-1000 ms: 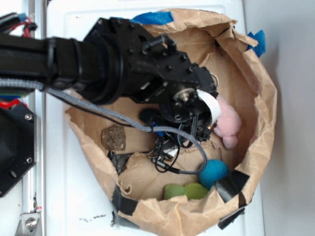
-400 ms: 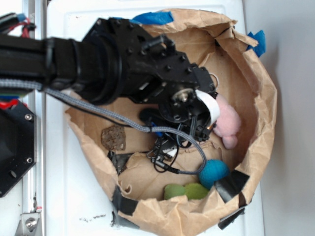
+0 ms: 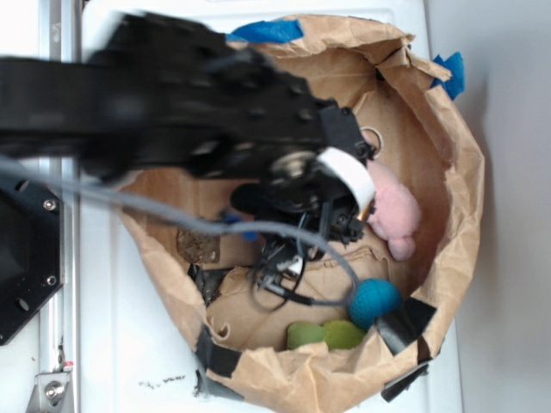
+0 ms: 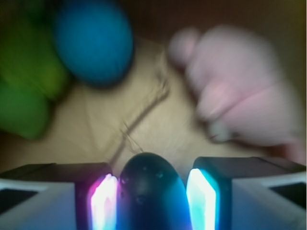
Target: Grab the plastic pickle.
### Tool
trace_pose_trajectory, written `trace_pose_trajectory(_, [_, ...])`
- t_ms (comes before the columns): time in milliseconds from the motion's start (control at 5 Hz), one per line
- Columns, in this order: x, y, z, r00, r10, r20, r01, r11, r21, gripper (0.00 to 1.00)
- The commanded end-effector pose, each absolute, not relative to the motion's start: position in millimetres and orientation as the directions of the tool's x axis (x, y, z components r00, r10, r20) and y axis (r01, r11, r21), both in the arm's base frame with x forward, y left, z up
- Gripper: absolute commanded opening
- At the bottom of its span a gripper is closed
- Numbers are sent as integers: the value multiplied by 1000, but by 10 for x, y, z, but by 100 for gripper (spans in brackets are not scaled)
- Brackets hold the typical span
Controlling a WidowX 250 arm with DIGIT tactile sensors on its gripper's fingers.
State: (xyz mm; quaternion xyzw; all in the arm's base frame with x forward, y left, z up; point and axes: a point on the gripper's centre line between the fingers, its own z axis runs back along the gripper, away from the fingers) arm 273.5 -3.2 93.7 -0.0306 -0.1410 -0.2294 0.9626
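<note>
Wrist view: fingers (image 4: 104, 203) clamped on the pickle (image 4: 151, 191), its rounded end poking out at 6 o'clock. Beyond, blue ball (image 4: 93, 40) at 11 o'clock, pink bunny (image 4: 240, 96) at 2 o'clock, all inside the paper bag (image 3: 448, 129). Grasp looks made; next move calls for a straight lift clear of the bag rim, grip firm, since the glossy skin may slip.

One pickle (image 4: 151, 191), one pink bunny (image 3: 393, 215) (plush), one blue ball (image 3: 374, 300).
</note>
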Motion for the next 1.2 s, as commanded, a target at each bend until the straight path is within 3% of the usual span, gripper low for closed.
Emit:
trace_pose_trajectory(0, [2623,-126,2057,930,-130,344,167,983,-78,0])
trace_pose_trajectory(200, [2548,-98,2295,942,-35,335,50,998,-34,0])
trace_pose_trajectory(600, [2621,-62,2219,942,-16,334,38,997,-61,0])
trace_pose_trajectory(1000, [2605,-68,2138,934,-37,355,55,998,-42,0])
